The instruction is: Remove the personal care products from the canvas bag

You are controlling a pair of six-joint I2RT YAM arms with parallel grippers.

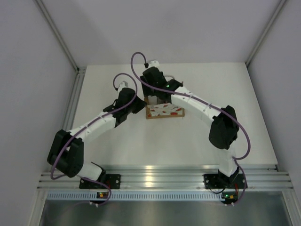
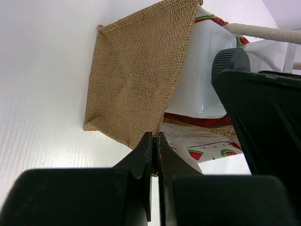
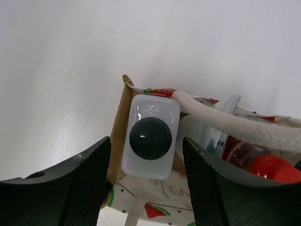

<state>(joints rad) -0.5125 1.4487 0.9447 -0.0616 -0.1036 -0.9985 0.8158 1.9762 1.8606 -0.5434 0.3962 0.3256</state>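
Standing at the far middle of the white table (image 1: 141,141): small boxy tan canvas bag (image 1: 164,112), white looped handles. Clamped fully closed on its burlap edge: left gripper (image 2: 154,137). Poised partly open astride the pale squarish plastic bottle (image 3: 150,136), dark ribbed cap, upright in the bag's left end: right gripper (image 3: 146,141). Further right inside: red bottle (image 3: 268,167).

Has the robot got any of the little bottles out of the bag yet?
Not yet. Done: the left end effector pinches the canvas bag steady. In hand: the right end effector straddles the white bottle, not gripping. Left: lifting out every bottle seen inside, like the red bottle.
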